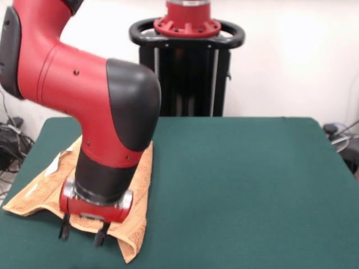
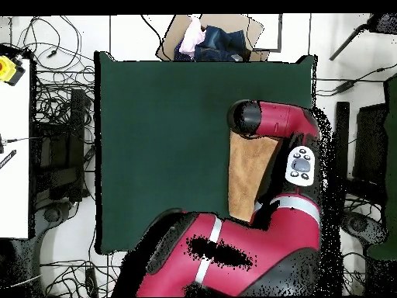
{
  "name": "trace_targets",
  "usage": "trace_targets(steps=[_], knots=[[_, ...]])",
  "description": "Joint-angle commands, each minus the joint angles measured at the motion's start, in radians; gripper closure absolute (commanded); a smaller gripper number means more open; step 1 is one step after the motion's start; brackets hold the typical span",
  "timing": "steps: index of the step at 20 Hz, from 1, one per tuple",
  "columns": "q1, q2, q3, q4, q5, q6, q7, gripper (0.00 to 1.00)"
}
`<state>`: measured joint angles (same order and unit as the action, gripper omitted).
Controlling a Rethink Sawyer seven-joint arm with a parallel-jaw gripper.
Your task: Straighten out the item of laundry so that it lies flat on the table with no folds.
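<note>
The light orange towel (image 1: 140, 190) lies on the left part of the dark green table (image 1: 235, 179), close to its left edge. It is rumpled, with a raised fold along its left side and one corner pointing toward the near edge. My gripper (image 1: 83, 232) hangs down at a slight tilt over the towel's near edge. Its two black fingers (image 1: 101, 235) are spread apart with nothing between them. In the overhead view the towel (image 2: 252, 174) shows as a narrow tapered strip on the table (image 2: 163, 140). The arm covers the towel's right side and hides the gripper.
The black and red pedestal (image 1: 188, 56) stands behind the table's far edge. Cables (image 1: 8, 140) lie on the floor to the left. In the overhead view a cardboard box with clothes (image 2: 209, 39) sits beyond the table's top edge.
</note>
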<state>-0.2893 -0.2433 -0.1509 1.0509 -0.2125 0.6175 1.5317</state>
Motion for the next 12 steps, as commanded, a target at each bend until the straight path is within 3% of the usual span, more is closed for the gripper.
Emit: trace_targets(steps=[1,7,12], knots=[[-0.001,-0.143,0.123,0.201,-0.001,0.389,-0.209,0.00],[-0.033,-0.201,0.184,0.222,-0.041,0.571,-0.355,0.00],[-0.041,-0.216,0.209,0.201,-0.065,0.666,-0.389,0.00]])
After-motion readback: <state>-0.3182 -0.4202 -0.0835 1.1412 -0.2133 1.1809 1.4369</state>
